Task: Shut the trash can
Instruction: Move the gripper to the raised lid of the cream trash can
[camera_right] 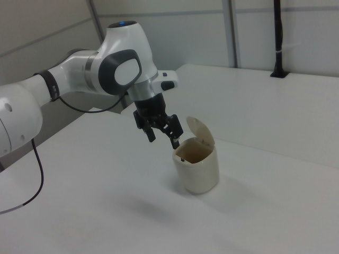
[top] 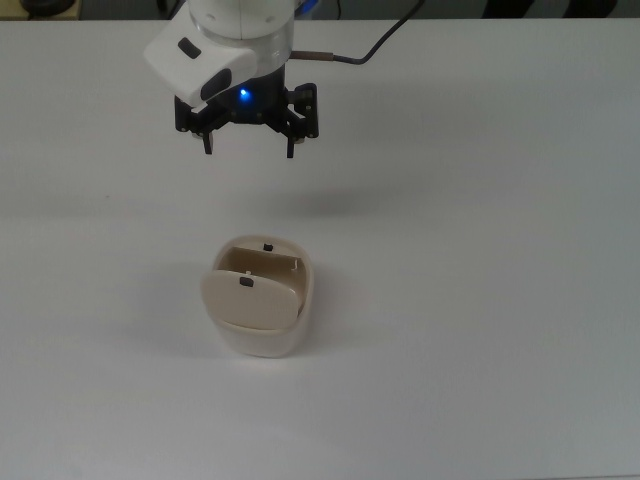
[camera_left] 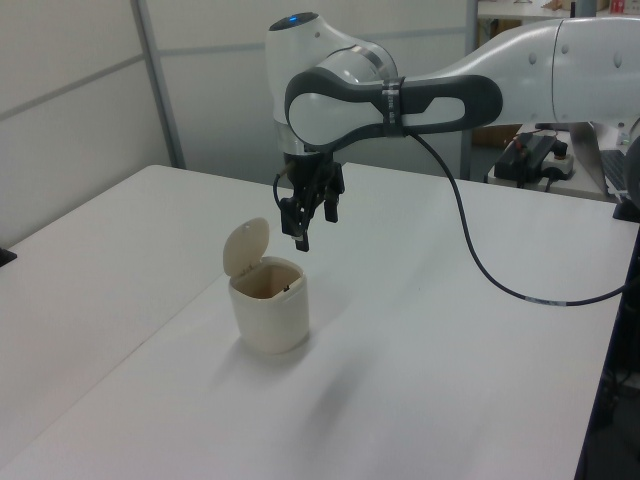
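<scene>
Nearest me in the top view, I see the trash can (top: 262, 312) on the white table (top: 480, 300), lid (top: 250, 298) raised. Beyond it hovers my gripper (top: 249, 147), fingers spread, holding nothing.

White table (top: 480, 250) bears the trash can (top: 262, 335).

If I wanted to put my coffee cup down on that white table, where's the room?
Nearly anywhere: the white table lies bare on every side of the trash can. Only the stretch between it and the open pincer hanging above is busy.
</scene>
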Available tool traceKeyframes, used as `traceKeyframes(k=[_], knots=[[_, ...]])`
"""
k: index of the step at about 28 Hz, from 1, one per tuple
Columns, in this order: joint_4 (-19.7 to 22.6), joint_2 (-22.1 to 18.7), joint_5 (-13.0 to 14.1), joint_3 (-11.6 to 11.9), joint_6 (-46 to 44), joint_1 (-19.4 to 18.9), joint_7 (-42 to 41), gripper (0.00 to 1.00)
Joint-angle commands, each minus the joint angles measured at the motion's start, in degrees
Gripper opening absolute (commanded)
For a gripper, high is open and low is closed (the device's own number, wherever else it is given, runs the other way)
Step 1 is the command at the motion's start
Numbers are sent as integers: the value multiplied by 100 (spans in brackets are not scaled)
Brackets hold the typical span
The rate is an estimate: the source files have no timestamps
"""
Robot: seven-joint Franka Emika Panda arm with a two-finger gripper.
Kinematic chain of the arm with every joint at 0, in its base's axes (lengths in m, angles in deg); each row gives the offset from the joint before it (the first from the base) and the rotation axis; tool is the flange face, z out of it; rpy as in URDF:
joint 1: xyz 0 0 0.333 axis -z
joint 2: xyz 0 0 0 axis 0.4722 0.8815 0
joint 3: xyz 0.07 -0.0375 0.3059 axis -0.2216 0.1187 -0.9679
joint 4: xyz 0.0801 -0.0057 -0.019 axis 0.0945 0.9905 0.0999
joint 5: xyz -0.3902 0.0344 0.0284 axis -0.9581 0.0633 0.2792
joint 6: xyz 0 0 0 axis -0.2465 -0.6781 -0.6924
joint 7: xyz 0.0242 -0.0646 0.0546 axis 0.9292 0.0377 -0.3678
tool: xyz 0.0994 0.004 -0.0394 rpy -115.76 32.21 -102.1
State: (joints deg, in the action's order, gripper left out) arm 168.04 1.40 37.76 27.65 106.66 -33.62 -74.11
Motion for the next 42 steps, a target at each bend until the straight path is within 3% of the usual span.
traceKeyframes(k=[1, 3, 4, 33, 38, 42], knots=[[81, -84, -76, 24, -174, -18, -80, 32], [81, -84, -32, 24, -175, -18, -63, 3], [81, -93, -23, 15, -175, -18, -55, 0], [55, -31, 4, 23, -316, -9, -63, 0], [-95, 21, 21, 32, 193, 35, -63, 0], [-130, 48, 249, 41, 1063, 44, -46, 0]])
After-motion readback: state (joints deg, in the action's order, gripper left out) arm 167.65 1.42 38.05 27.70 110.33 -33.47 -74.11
